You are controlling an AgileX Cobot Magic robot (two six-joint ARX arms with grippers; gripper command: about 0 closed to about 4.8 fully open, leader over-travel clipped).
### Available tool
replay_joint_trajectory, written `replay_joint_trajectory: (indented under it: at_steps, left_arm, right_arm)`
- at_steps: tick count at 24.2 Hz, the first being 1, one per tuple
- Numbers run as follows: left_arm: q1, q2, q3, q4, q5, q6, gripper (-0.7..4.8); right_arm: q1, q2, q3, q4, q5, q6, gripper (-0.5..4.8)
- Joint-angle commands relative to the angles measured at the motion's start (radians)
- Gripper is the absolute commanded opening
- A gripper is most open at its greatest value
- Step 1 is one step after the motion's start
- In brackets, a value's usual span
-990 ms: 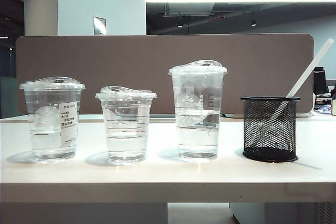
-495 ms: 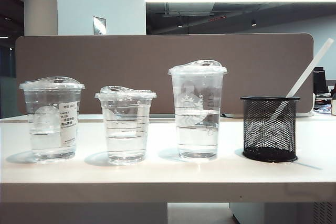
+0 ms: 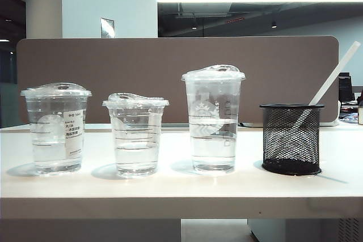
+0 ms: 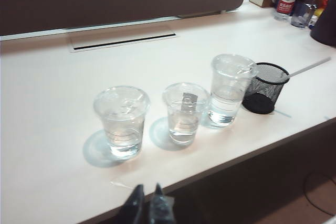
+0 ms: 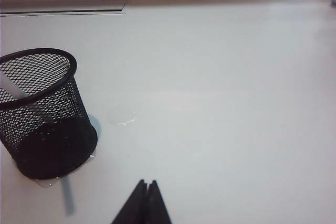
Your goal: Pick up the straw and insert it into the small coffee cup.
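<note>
On the table [image 3: 170, 188], the straw [image 3: 334, 75] leans in the mesh holder [image 3: 291, 139], well apart from the small coffee cup [image 3: 136, 134]. Both tools hang off the table's front, empty: left tool [image 4: 147, 205] fully closed, right tool [image 5: 144, 203] nearly closed.

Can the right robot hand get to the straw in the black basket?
Probably yes. The straw leans out of the mesh holder, its top in open air, cups off to one side. The right gripper is nearly shut and back from the holder, so it must open first.
</note>
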Motion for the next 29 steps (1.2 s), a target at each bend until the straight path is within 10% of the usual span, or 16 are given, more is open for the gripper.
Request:
replay_joint_trajectory:
  at_steps: [1,6,13,20,29]
  left_arm:
    - [-0.001,0.002,-0.003,0.023,0.069,0.006,0.21]
    - [-0.001,0.002,-0.003,0.027,0.094,0.006,0.21]
    - [-0.001,0.002,-0.003,0.027,0.089,0.006,0.22]
    - [-0.001,0.002,-0.003,0.027,0.089,0.006,0.21]
    - [-0.001,0.002,-0.003,0.027,0.088,0.006,0.21]
  right_arm:
    - [0.002,-0.002,-0.007,0.011,-0.003,0.013,0.04]
    - [0.001,0.0,0.141,0.041,0.095,0.103,-0.04]
    - [-0.006,0.182,0.607,0.169,0.332,-0.394,-0.04]
    - [-0.008,0.671,0.915,0.454,0.291,-0.386,-0.04]
    - [-0.341,1.254,0.995,0.623,-0.047,0.14,-0.04]
